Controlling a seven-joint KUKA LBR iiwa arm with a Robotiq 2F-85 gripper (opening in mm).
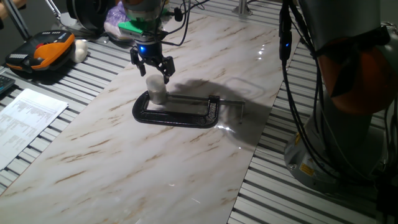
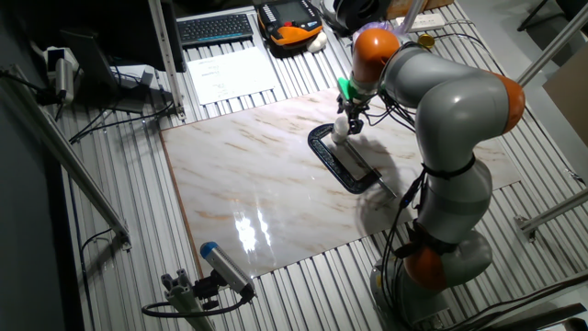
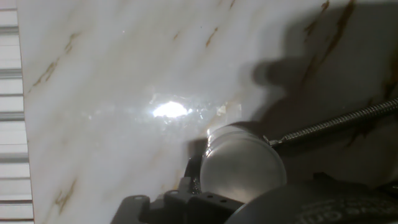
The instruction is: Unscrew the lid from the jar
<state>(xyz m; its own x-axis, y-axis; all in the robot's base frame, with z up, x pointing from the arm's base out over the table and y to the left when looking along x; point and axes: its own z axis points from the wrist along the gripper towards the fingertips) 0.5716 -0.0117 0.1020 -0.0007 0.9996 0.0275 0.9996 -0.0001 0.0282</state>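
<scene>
The marbled counter (image 1: pixel 186 168) lies on a slatted metal bench, and the grey and orange arm (image 2: pixel 459 119) reaches over it from the side. On the counter lies a black C-clamp (image 1: pixel 177 112), flat, with its threaded screw (image 3: pixel 336 121) running toward one end of the frame. The jar (image 1: pixel 157 94) stands upright inside the clamp at the end away from the screw handle, pressed between the clamp's pads as far as the fixed views show. The claw (image 1: pixel 152 70) hangs straight above the jar, its dark fingers spread fully open and pointing down. The lid (image 1: pixel 154 81) sits just under the fingertips, slightly above the jar's body; the fingers do not grip it, and whether it has come free of the jar cannot be told from these views. In the hand view the lid (image 3: pixel 242 163) shows as a pale round disc close below the camera, with the screw tip touching the jar's side beside it.
</scene>
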